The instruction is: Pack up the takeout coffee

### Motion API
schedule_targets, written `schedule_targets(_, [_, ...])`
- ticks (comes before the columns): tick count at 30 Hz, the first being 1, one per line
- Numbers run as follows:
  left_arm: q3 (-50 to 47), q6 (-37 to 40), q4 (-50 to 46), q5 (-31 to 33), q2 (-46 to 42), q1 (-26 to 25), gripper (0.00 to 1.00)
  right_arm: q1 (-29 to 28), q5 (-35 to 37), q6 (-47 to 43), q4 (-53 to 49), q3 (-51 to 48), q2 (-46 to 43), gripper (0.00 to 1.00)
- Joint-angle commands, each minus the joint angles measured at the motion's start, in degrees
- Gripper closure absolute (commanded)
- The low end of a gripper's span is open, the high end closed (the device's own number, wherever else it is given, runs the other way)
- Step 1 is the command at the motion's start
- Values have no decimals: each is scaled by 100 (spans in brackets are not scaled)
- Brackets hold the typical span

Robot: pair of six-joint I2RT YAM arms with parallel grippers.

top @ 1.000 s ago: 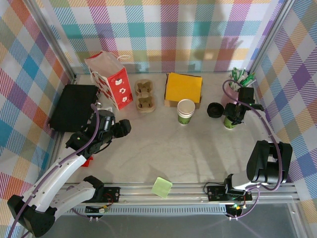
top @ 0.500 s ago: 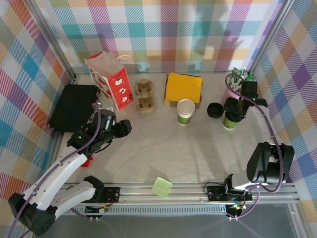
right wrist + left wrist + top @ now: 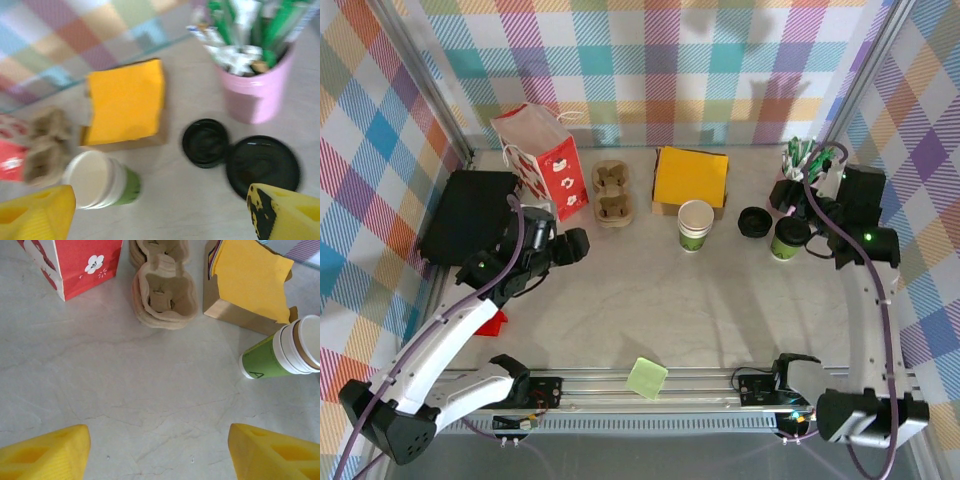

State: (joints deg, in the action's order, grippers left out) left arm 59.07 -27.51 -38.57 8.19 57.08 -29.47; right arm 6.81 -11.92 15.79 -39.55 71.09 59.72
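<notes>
Your left gripper (image 3: 157, 440) is released: its yellow fingers stand wide apart with nothing between them. Your right gripper (image 3: 157, 196) is spread just as wide, and it too holds nothing.

The pale marbled table (image 3: 650, 300) carries everything. At its left edge lies a flat black box (image 3: 470, 215); your left gripper hangs just off that box's near right corner. Far of the box stands a red and white paper bag (image 3: 545, 165), upright and open at the top. Right of centre, toward the far wall, sits a cardboard box with a yellow sheet on top (image 3: 690, 178). Between bag and box you have a stack of brown pulp cup carriers (image 3: 613, 193).

In the far right corner stands a pink cup of stirrers and stick packets. A stack of paper cups stands upright with its mouth open, just beside the near right corner of the yellow-topped box and well apart from both grippers. Further right stands a green cup with a black lid on it (image 3: 786, 238), and your right gripper hangs near it, higher up. A loose round black lid (image 3: 753, 222) lies between the stack and the lidded cup. A green sticky note (image 3: 647, 378) rests at the near edge.
</notes>
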Motion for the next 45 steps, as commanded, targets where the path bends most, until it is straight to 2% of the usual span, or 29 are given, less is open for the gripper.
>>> schedule_targets(1, [234,166,275,-42,189,47,26,-14,-1836,705,586,-546,-216,12])
schedule_targets(4, [350,167,451,-93,501,47,25,-274,-2219,998,1320,-1205,-396,13])
schedule_targets(10, [605,149,929,-172,1435,47,28,-1012,-1927,559,2190,-2207,-578,12])
schedule_targets(16, [1252,151,1129,192,2837,56,33,-1090,-1325,123,2912,-3110,-1112,12])
schedule_targets(23, [1868,-198,1335,455,4072,272,40,-1101,-854,422,3503,-3800,-1460,13])
schedule_targets(30, [2201,-445,1401,474,4845,479,44,-1103,-706,311,3438,-3883,-1691,13])
schedule_targets(45, [2447,-546,1546,447,5397,548,60,-1109,-601,244,3388,-3876,-1552,13])
